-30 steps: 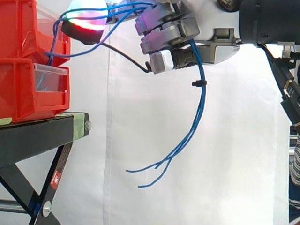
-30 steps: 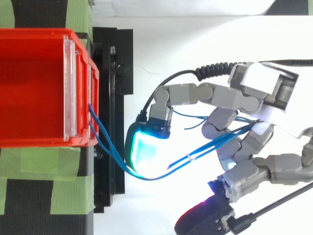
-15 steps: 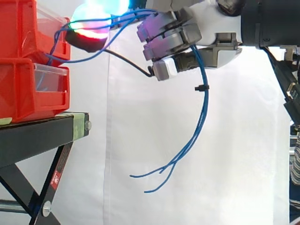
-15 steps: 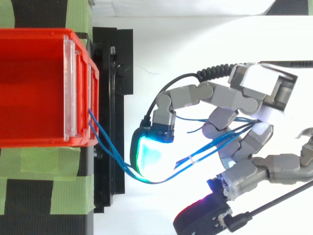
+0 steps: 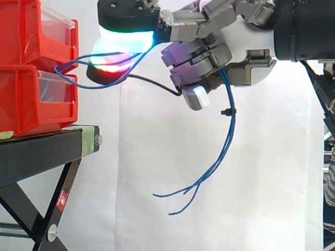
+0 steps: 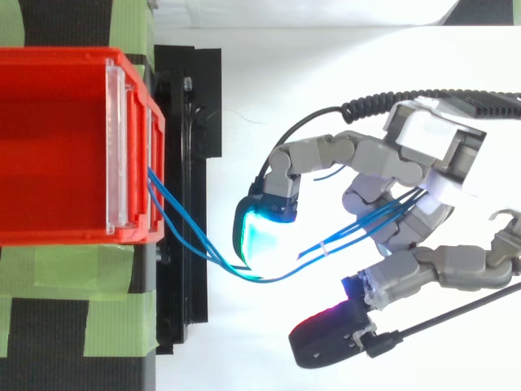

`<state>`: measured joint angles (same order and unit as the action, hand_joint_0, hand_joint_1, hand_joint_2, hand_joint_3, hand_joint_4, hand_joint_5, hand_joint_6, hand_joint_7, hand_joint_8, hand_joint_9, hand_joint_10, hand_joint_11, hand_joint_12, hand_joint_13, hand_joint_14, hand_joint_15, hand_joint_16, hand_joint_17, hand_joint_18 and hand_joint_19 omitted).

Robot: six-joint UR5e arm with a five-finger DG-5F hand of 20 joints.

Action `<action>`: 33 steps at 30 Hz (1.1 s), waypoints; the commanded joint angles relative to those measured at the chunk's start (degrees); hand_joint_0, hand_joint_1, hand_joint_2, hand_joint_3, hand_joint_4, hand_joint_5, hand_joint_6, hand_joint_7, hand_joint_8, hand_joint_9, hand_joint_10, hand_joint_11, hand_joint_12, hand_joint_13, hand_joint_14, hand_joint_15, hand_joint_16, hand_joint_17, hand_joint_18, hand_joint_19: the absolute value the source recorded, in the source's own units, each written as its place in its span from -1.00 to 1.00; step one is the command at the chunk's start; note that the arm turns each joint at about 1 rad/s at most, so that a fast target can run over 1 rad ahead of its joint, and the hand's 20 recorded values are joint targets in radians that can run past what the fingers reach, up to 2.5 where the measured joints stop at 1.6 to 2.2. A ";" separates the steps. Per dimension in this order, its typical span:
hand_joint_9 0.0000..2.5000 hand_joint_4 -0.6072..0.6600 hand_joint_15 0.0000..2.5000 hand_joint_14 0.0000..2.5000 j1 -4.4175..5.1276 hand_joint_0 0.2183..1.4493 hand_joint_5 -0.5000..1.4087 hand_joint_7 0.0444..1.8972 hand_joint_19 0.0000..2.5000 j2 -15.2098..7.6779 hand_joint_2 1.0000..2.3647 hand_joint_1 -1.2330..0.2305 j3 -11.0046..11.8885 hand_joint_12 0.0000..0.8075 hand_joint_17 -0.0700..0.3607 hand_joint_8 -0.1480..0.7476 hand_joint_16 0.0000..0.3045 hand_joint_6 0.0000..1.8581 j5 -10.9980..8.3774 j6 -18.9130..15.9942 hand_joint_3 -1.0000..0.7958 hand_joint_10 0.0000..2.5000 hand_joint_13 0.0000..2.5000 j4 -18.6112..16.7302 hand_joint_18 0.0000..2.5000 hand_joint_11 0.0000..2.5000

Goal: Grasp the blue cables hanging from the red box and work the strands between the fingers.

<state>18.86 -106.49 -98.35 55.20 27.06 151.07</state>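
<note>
Side view: cables (image 5: 231, 130) dangle loose below the hand (image 5: 246, 44). Top view: its curled fingers clasp strands running from the box (image 6: 130, 235).

Two stacked bins (image 5: 21, 104) sit on the stand (image 5: 42, 151), near its right edge. The cables (image 5: 229, 107) run from the bins' front out past that edge, pass between the robot hand's (image 5: 235, 49) curled fingers, then hang below it.

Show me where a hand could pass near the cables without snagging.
Free: below the hand, between the black stand and the dangling blue cables. Crowded: between the red bins and the fingers, where strands stretch across.
</note>
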 commanded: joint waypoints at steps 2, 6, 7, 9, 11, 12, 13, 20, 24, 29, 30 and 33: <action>0.42 0.27 0.37 1.00 -0.14 0.07 -0.41 0.22 -0.52 -0.04 -0.98 -0.37 0.00 0.69 0.17 0.52 0.59 -0.41 -0.01 0.01 -0.61 1.00 0.57 0.01 1.00 1.00; 0.42 0.27 0.37 1.00 -0.31 0.05 -0.40 0.22 -0.52 -0.04 -0.99 -0.36 0.00 0.69 0.17 0.52 0.59 -0.42 -0.09 0.01 -0.60 1.00 0.57 0.10 1.00 1.00; 0.42 0.27 0.37 1.00 -0.40 0.05 -0.40 0.22 -0.52 -0.04 -0.99 -0.36 0.00 0.69 0.17 0.52 0.59 -0.42 -0.09 0.09 -0.61 1.00 0.57 0.10 1.00 1.00; 0.42 0.26 0.37 1.00 -0.49 0.05 -0.40 0.22 -0.52 -0.04 -0.98 -0.36 0.00 0.69 0.17 0.52 0.59 -0.43 -0.18 0.18 -0.60 1.00 0.57 0.10 1.00 1.00; 0.42 0.27 0.37 1.00 -0.58 0.06 -0.39 0.22 -0.52 -0.04 -0.98 -0.35 0.00 0.69 0.17 0.52 0.59 -0.42 -0.18 0.18 -0.61 1.00 0.57 0.10 1.00 1.00; 0.42 0.27 0.37 1.00 -0.58 0.06 -0.39 0.22 -0.52 0.05 -0.98 -0.35 0.00 0.69 0.17 0.52 0.59 -0.42 -0.27 0.36 -0.61 1.00 0.57 0.10 1.00 1.00; 0.42 0.27 0.37 1.00 -0.58 0.07 -0.39 0.22 -0.52 -0.04 -0.98 -0.36 0.00 0.69 0.17 0.52 0.59 -0.42 -0.18 0.44 -0.61 1.00 0.57 0.10 1.00 1.00; 0.42 0.26 0.37 1.00 -0.58 0.09 -0.39 0.22 -0.52 -0.04 -0.98 -0.36 0.00 0.69 0.17 0.52 0.59 -0.40 -0.45 1.59 -0.59 1.00 0.57 0.10 1.00 1.00; 0.42 0.26 0.37 1.00 -0.75 0.08 -0.39 0.22 -0.52 -0.04 -0.98 -0.36 0.00 0.69 0.17 0.52 0.59 -0.40 -1.24 3.52 -0.60 1.00 0.57 0.89 1.00 1.00; 0.42 0.27 0.37 1.00 -0.67 0.07 -0.39 0.21 -0.52 -0.04 -0.98 -0.36 0.00 0.69 0.17 0.52 0.59 -0.40 -2.03 5.81 -0.60 1.00 0.57 1.16 1.00 1.00; 0.42 0.26 0.37 1.00 -0.75 0.07 -0.39 0.21 -0.52 -0.04 -0.98 -0.36 0.00 0.69 0.17 0.52 0.59 -0.40 -2.20 5.98 -0.59 1.00 0.57 1.16 1.00 1.00; 0.42 0.27 0.37 1.00 -0.75 0.07 -0.39 0.21 -0.52 -0.04 -0.98 -0.36 0.00 0.69 0.17 0.52 0.59 -0.39 -2.82 7.12 -0.60 1.00 0.57 1.16 1.00 1.00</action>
<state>18.13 -106.52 -98.35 52.92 33.17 152.20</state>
